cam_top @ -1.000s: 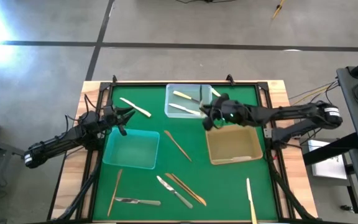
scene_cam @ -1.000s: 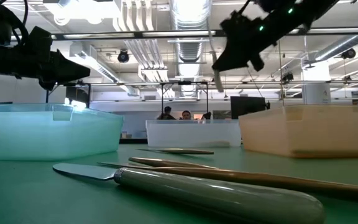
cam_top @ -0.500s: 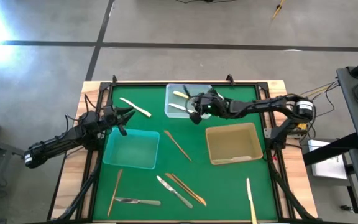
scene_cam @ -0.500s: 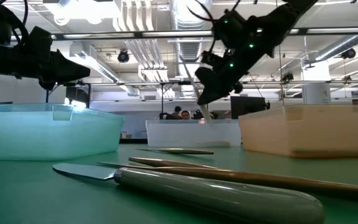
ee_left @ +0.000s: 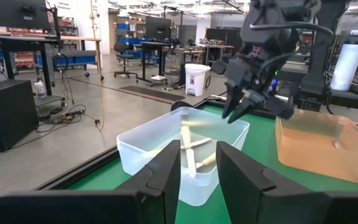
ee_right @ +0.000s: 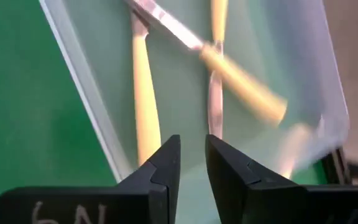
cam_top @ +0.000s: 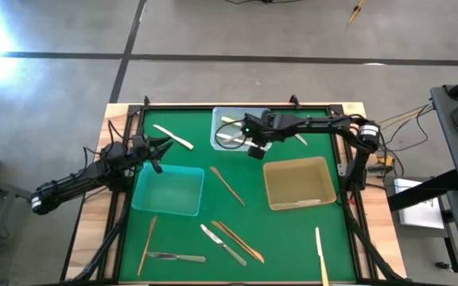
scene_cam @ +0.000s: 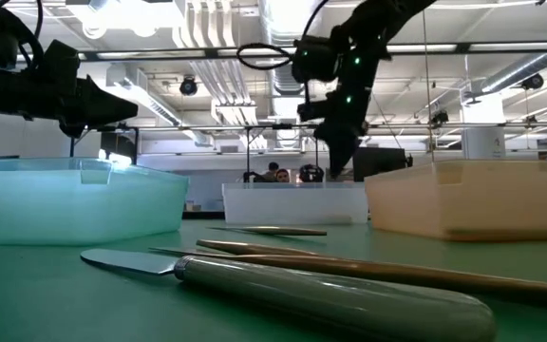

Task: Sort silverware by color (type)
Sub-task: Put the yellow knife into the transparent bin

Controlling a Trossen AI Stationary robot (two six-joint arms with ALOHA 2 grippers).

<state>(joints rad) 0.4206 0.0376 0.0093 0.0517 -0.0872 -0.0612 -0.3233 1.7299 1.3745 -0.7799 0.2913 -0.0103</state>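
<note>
A green mat (cam_top: 285, 238) is covering the table, which is showing pale wood (cam_top: 118, 115) at its edges. The clear tray (cam_top: 221, 119) is holding cream-white utensils (ee_right: 142, 106). The teal tray (cam_top: 168, 191) and the tan tray (cam_top: 296, 184) are both looking translucent. Coppery gold utensils (cam_top: 227, 185) and silver ones (cam_top: 175, 257) are gleaming on the green. Both arms (cam_top: 78, 183) are dark.

Right arm: swing from tan tray to clear tray, utensil released.

My right gripper (cam_top: 247, 135) moves off the tan tray's (cam_top: 296, 184) far rim and across over the clear tray (cam_top: 227, 119). The cream utensil (ee_right: 244, 78) it carried a second ago now lies in that tray, crossing the others; my fingers (ee_right: 166, 163) stand slightly parted, nothing between them.
</note>
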